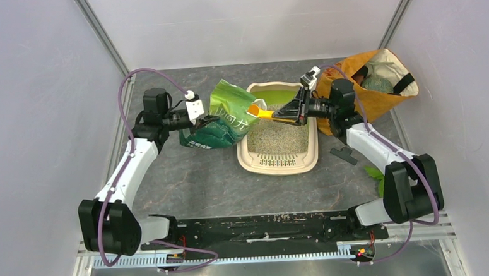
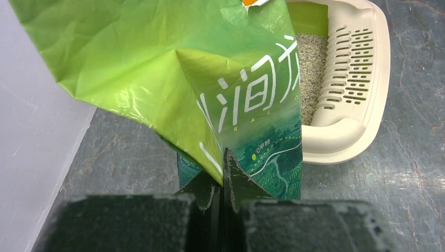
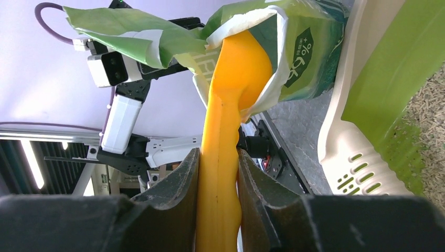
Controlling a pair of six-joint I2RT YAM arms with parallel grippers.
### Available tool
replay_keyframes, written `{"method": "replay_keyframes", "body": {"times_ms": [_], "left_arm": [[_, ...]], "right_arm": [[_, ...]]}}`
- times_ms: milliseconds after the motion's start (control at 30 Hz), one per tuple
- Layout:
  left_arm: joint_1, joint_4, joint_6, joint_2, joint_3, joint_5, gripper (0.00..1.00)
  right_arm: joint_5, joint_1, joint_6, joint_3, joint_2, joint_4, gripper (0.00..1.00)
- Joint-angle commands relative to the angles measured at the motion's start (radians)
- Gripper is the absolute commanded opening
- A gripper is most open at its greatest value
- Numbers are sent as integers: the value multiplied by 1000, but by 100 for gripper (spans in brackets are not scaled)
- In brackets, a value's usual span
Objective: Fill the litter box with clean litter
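Observation:
The litter box [image 1: 249,160] sits mid-table, beige rim, green inside, slotted grate [image 1: 277,162] at the near end. Pale grey-beige litter [image 1: 276,136] covers its floor; it also shows in the left wrist view [image 2: 310,68]. My left gripper [image 1: 204,120] is shut on a fold of the green printed bag [image 1: 225,117], holding it tilted at the box's left rim; the fold shows between my fingers in the left wrist view [image 2: 224,173]. My right gripper [image 1: 289,112] is shut on the handle of an orange scoop [image 1: 264,113], whose head is inside the bag's mouth [image 3: 246,63].
An orange fabric bag [image 1: 369,87] stands at the back right, next to the box, with a greenish thing inside. A small dark flat piece [image 1: 343,154] and a green scrap [image 1: 376,175] lie right of the box. Grey walls close in on three sides.

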Motion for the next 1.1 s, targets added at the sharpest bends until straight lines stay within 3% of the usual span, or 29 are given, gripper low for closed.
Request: {"method": "replay_keyframes", "body": {"times_ms": [0, 600, 1067], "left_arm": [[-4, -16, -13, 23, 27, -25, 2], [-4, -35, 2, 46, 40, -49, 2], [-4, -31, -2, 52, 42, -51, 2]], "right_arm": [[-47, -33, -26, 7, -64, 64, 0], [-146, -221, -74, -51, -145, -54, 0], [-222, -387, -291, -32, -211, -371, 0]]}}
